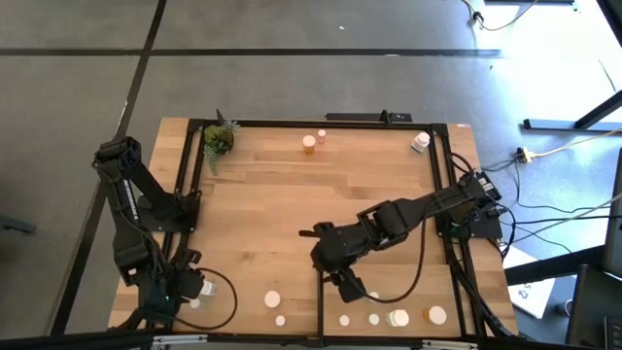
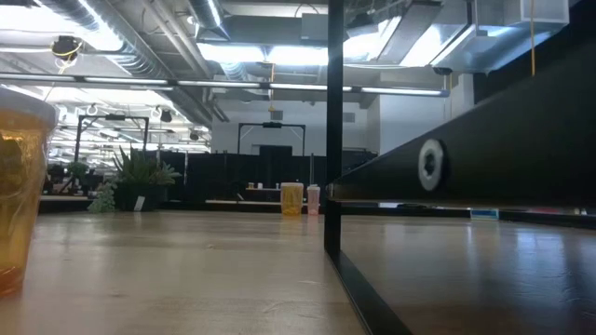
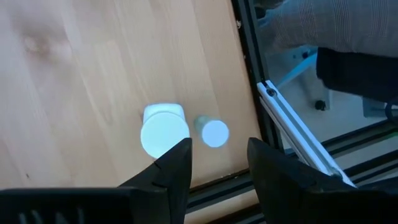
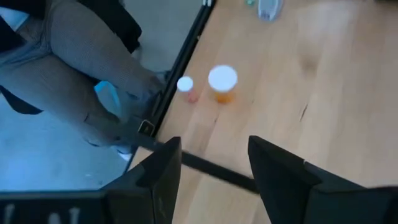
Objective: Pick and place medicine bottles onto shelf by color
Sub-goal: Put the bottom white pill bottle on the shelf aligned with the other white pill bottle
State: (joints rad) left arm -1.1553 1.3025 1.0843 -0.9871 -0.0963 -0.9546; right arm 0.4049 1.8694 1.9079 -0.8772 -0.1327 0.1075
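Small white-capped medicine bottles stand upright on the wood. Several stand in a row at the near edge (image 1: pixel 398 317), and three stand at the far edge (image 1: pixel 309 144). My left gripper (image 1: pixel 190 289) is open at the near left corner, above a white bottle (image 3: pixel 165 130) and a smaller pale one (image 3: pixel 215 133). My right gripper (image 1: pixel 352 284) is open and empty at the near middle, over the shelf's thin black strip (image 4: pixel 211 168). An orange bottle (image 4: pixel 222 84) and a tiny one (image 4: pixel 185 86) stand beyond the strip. The shelf panel (image 1: pixel 394 272) lies to the strip's right.
A small green potted plant (image 1: pixel 219 139) stands at the far left corner. The black frame (image 1: pixel 321 122) edges the table. A person's legs (image 4: pixel 81 68) show just beyond the near edge. An amber bottle (image 2: pixel 19 186) stands close to the low camera.
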